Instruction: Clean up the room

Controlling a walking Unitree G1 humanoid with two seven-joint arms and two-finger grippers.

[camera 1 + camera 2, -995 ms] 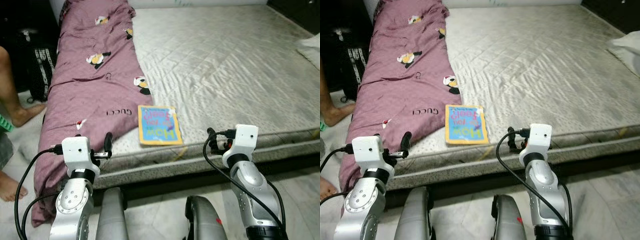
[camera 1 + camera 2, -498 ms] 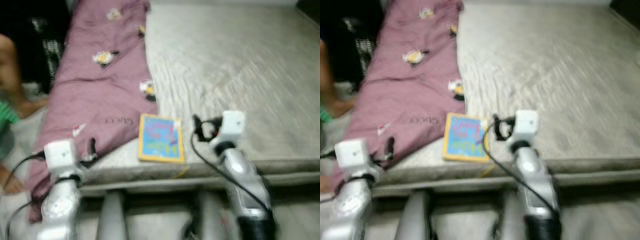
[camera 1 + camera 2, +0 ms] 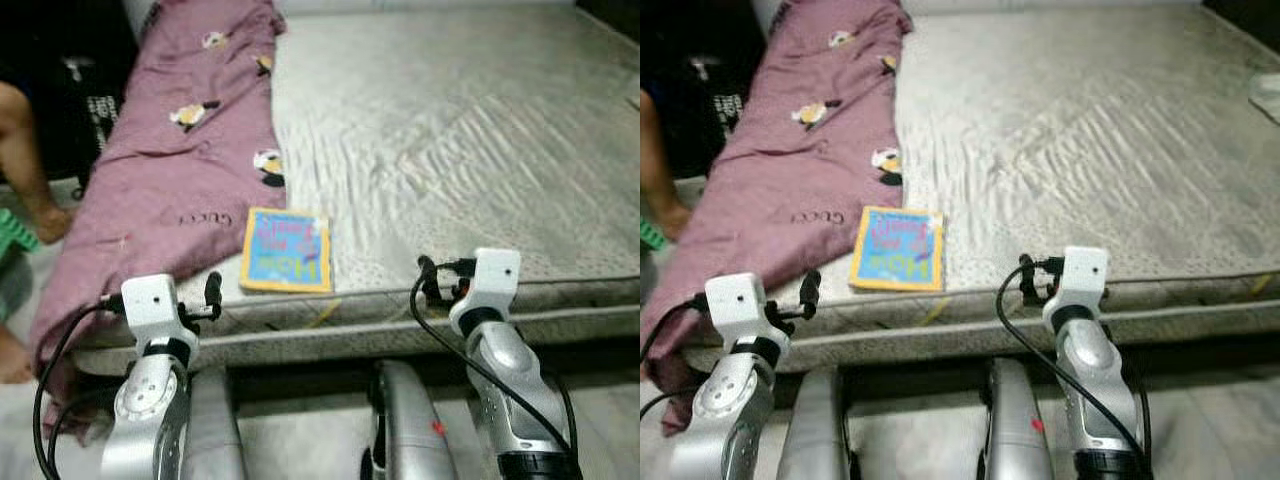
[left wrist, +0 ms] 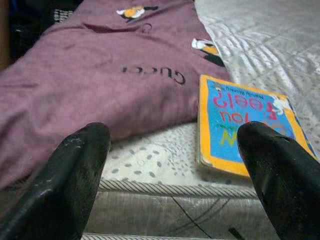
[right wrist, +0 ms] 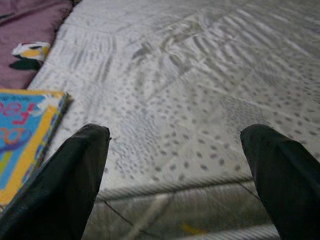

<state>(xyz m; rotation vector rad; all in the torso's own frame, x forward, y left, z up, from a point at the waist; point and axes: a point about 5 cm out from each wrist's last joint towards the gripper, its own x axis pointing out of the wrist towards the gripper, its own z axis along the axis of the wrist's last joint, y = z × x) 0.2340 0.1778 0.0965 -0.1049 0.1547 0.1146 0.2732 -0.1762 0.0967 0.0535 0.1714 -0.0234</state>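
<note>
Book on the mattress edge, arms low in front.

Lies flat on the grey mattress [image 3: 1090,130], a blue, yellow-bordered book [image 3: 897,248], just beside a maroon blanket [image 3: 790,160] draped down the left side. Held level with the mattress's front edge: left gripper [image 3: 810,288] below the blanket, right gripper [image 3: 1028,277] well right of the book. Part of a person's leg [image 3: 655,165] at far left.

Blue, yellow-bordered book [image 3: 287,263], closed, flat on mattress [image 3: 480,150] near front edge, beside maroon blanket [image 3: 170,170]
</note>
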